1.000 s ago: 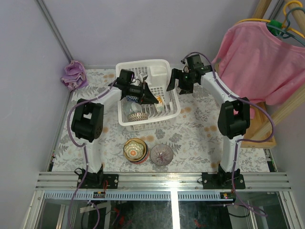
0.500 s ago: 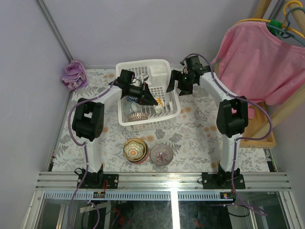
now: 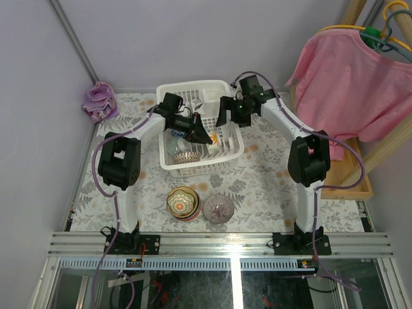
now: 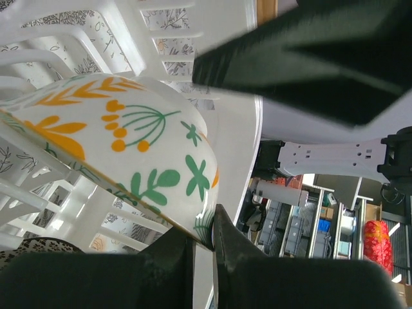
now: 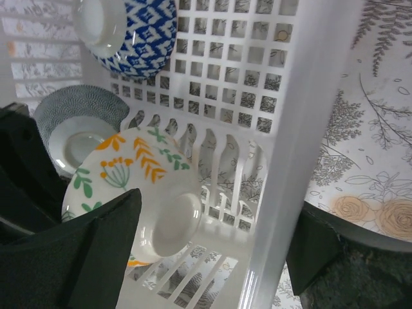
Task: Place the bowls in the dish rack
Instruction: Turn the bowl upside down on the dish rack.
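Note:
The white dish rack (image 3: pixel 193 96) stands at the back middle of the table. Inside it my left gripper (image 3: pixel 206 136) is shut on the rim of a white bowl with orange flowers (image 4: pixel 129 151), pinching it between the fingertips (image 4: pixel 225 235). That bowl (image 5: pixel 138 193) lies tilted against the rack's right wall (image 5: pixel 302 148). My right gripper (image 3: pixel 226 117) hangs open over that wall, its fingers astride the wall and the bowl's foot. A blue-white bowl (image 5: pixel 132 29) and a grey-speckled bowl (image 5: pixel 80 125) sit in the rack. An orange-yellow bowl (image 3: pixel 182 202) and a greyish bowl (image 3: pixel 219 208) stand on the table in front.
A pink shirt (image 3: pixel 351 84) hangs at the back right beside a wooden frame (image 3: pixel 351 187). A purple cloth (image 3: pixel 100 102) lies at the back left corner. Grey walls close in the table's back and left.
My right gripper has moved left from beside the rack to over its right wall. The left gripper and its bowl have barely shifted.

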You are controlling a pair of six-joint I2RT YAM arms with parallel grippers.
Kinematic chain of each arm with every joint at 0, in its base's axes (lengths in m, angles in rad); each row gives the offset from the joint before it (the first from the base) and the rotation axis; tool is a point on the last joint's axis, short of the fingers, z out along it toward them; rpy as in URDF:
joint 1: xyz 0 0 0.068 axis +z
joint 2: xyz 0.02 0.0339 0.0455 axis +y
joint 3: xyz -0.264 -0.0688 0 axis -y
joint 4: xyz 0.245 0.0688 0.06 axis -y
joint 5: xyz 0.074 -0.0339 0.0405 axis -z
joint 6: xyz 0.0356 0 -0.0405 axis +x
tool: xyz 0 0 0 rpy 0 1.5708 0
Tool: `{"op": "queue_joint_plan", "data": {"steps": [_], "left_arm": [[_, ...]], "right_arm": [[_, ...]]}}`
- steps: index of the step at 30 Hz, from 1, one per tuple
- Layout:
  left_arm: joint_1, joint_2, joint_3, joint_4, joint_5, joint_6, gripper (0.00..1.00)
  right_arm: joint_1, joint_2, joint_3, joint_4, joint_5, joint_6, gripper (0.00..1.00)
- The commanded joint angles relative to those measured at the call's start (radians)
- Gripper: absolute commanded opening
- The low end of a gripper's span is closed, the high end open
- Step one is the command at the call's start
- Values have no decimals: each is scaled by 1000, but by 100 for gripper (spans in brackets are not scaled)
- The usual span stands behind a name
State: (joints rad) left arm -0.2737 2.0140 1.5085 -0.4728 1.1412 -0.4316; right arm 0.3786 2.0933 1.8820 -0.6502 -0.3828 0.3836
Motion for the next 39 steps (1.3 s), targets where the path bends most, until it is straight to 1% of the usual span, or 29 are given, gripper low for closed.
{"op": "queue_joint_plan", "data": {"steps": [1, 7, 11, 15, 19, 20, 23, 26, 30, 33, 36, 39], "left_arm": [[-4, 70, -4, -227, -67, 53, 1], [-3, 70, 9, -227, -69, 70, 1], [3, 66, 8, -224, -74, 85, 2], [7, 66, -9, -216, -85, 98, 3], [11, 68, -9, -214, -101, 109, 4], [11, 70, -7, -214, -103, 110, 5], [11, 60, -7, -214, -114, 123, 10], [13, 59, -3, -215, -116, 140, 17], [15, 73, -13, -215, -122, 178, 18], [19, 80, -46, -184, -137, 191, 20], [21, 103, -64, -160, -144, 207, 20], [14, 80, -70, -143, -199, 183, 20]], "right_arm": [[44, -115, -30, 56, 12, -30, 88], [44, -204, -95, 84, -22, -15, 79], [44, -265, -126, 117, -12, -1, 80], [44, -296, -127, 142, -56, 18, 80], [44, -370, -200, 217, -47, 55, 79], [44, -380, -215, 237, -57, 68, 77], [45, -371, -222, 262, -134, 102, 68], [53, -390, -273, 311, -137, 131, 66], [84, -425, -315, 336, -88, 117, 66], [96, -487, -368, 372, -47, 113, 67], [99, -536, -415, 369, 36, 96, 69], [99, -590, -449, 369, 75, 94, 70]]}}
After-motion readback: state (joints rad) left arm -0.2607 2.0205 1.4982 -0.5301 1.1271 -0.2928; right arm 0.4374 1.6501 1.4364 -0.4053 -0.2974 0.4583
